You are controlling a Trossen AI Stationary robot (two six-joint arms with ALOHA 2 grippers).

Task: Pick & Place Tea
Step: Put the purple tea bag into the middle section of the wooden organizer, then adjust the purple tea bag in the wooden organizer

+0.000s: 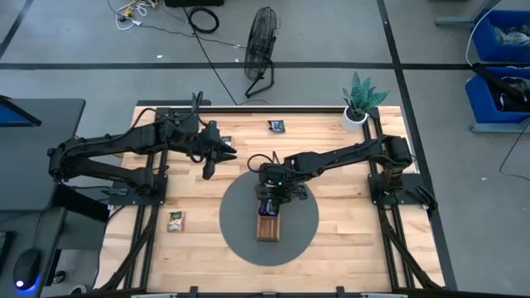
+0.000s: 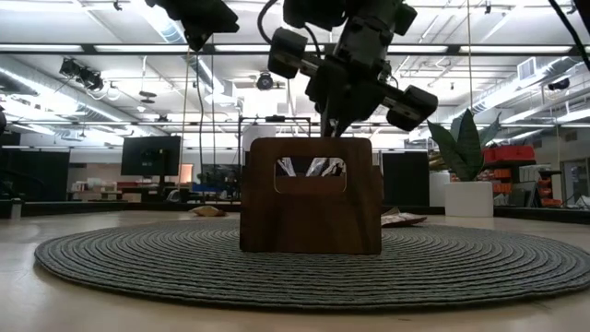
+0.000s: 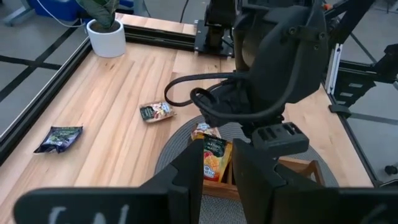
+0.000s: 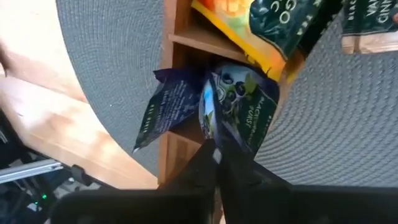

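While the right gripper [image 4: 214, 155] hangs over the wooden tray [image 1: 268, 227] at the middle of the round grey mat [image 1: 240, 240], its fingers are pressed together on the corner of a dark blue sachet [image 4: 239, 109]. That sachet is glossy, crumpled, printed with blueberries and green leaves, and it stands in a tray compartment. A second dark blue sachet [image 4: 166, 112] leans beside it in the same compartment, spilling over the tray wall. In the next compartment stands an orange sachet [image 4: 261, 31] with a dark green label.

From the tray, three more sachets lie on the bare wood: a dark one [image 1: 277, 126] at about twelve o'clock near the far edge, a pale one [image 1: 175, 220] at nine o'clock off the mat, and a tan one [image 3: 155, 112] near the mat's far rim. One potted plant [image 1: 358, 101] stands at one o'clock.

The left gripper [image 1: 207, 170] hovers at ten o'clock, clear of the tray, fingers slightly parted and holding nothing.
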